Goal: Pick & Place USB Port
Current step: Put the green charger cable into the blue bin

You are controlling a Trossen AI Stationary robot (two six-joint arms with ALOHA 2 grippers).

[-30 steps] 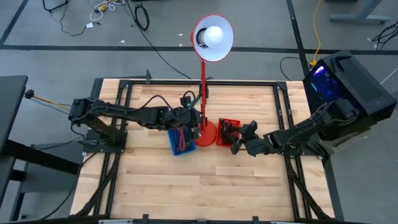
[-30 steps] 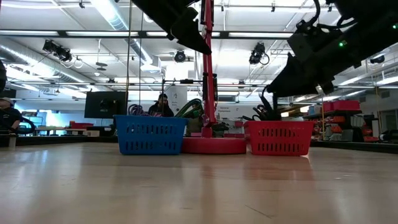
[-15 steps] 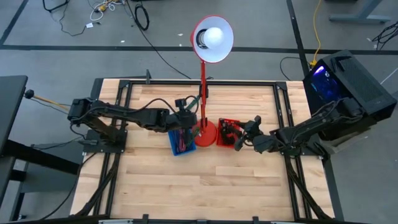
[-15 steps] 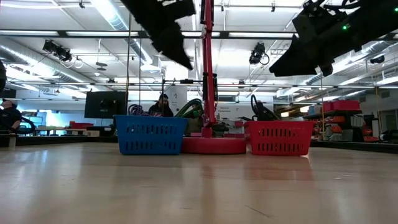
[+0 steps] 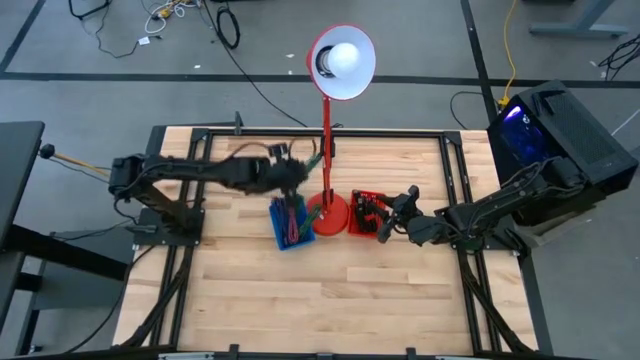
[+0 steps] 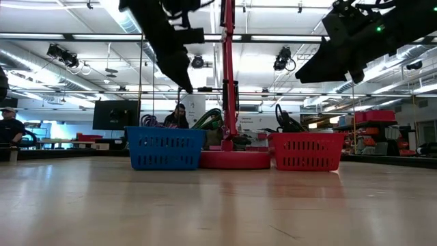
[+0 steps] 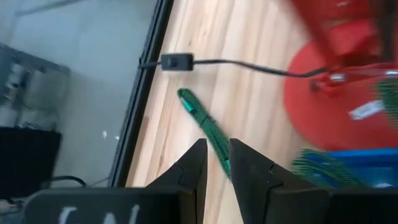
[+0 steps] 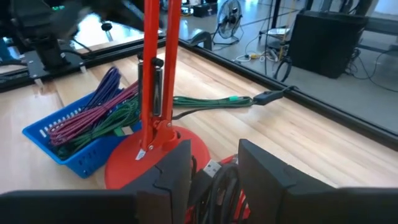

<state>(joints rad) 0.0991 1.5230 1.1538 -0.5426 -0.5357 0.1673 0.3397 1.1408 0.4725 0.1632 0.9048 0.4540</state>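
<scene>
1. The left gripper [image 7: 216,146] hangs above the table [image 5: 330,300], just at 12 o'clock of the blue basket [image 6: 164,149] in the high view. Its fingers are part open and empty; a green braided cable [image 7: 205,124] lies on the table beyond them.
2. The green cable is judged to be the task's USB lead. It is on the table, not in the left gripper. Its whole length lies loose near the lamp pole, apart from the fingers.
3. The coming move is to reach the green cable on the table. The blue basket's long axis runs roughly 12 to 6, tilted a little towards 11 to 5, and it already holds purple and green cables.
4. The left arm is plainly the nearer one for this pick.
5. The right gripper [image 8: 214,149] hovers over the red basket [image 6: 306,152], at 3 o'clock of the lamp base [image 5: 328,215]. Black cables [image 6: 285,121] poke up beneath it. Whether it grips any of them cannot be told.
6. The lamp base touches or nearly touches both baskets, so room at the blue basket's 3 o'clock side is tight. The wooden top towards 6 o'clock is bare.
</scene>
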